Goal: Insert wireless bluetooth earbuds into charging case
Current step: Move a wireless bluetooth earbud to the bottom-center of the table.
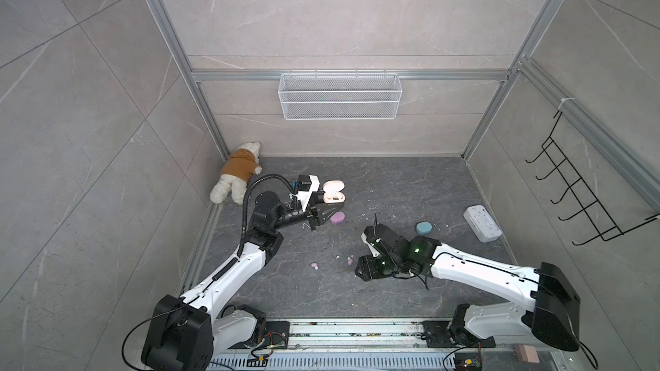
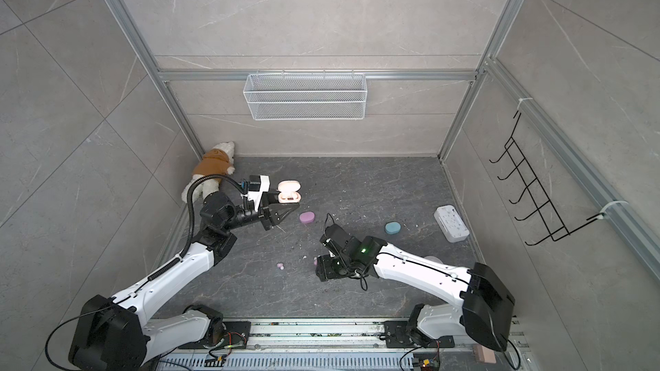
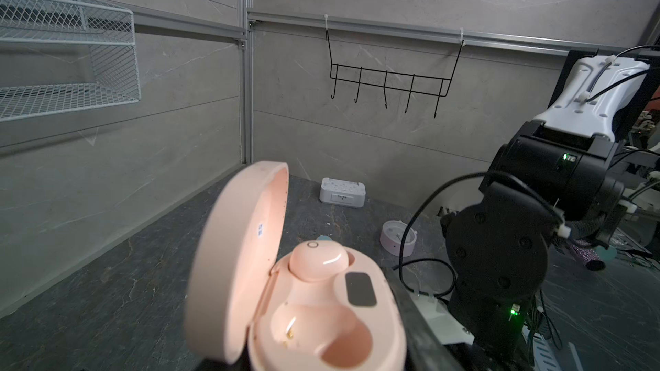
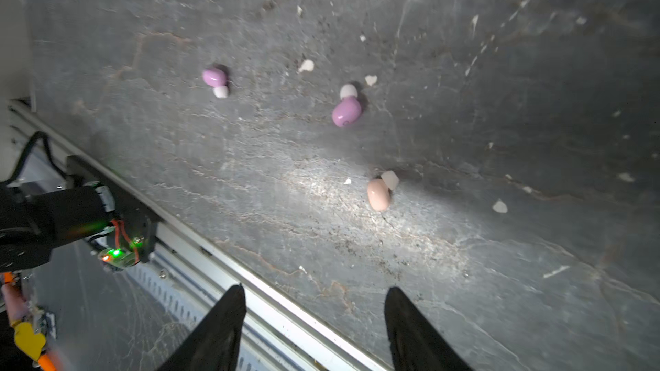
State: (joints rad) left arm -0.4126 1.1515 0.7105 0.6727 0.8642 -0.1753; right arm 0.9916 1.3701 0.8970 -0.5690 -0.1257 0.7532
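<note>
Earbuds are split between the table and a case. One peach earbud sits in the far socket of the open peach charging case. The near socket is bare, and the frame cuts off the case's lower edge. The left gripper pinches this case toward the far left of the table. A dark finger edge flanks the case in the left wrist view. In both top views only one finger shows, and its partner is hidden under the wrist camera mount. Whether the case touches the table I cannot tell.

A loose peach earbud lies on the dark stone tabletop ahead of the right gripper. Its jaws stand spread with nothing between them, and its fingers are cropped at the frame edge. In both top views the right arm hides this bud. A lilac earbud lies beyond it, and a second lilac earbud lies further off. Each has a pale tip.

A closed lilac case lies just beside the left gripper, and a closed blue case lies near the right arm, so the insides of both are hidden. A pale round object, partly behind a cable, is too unclear to name.
</note>
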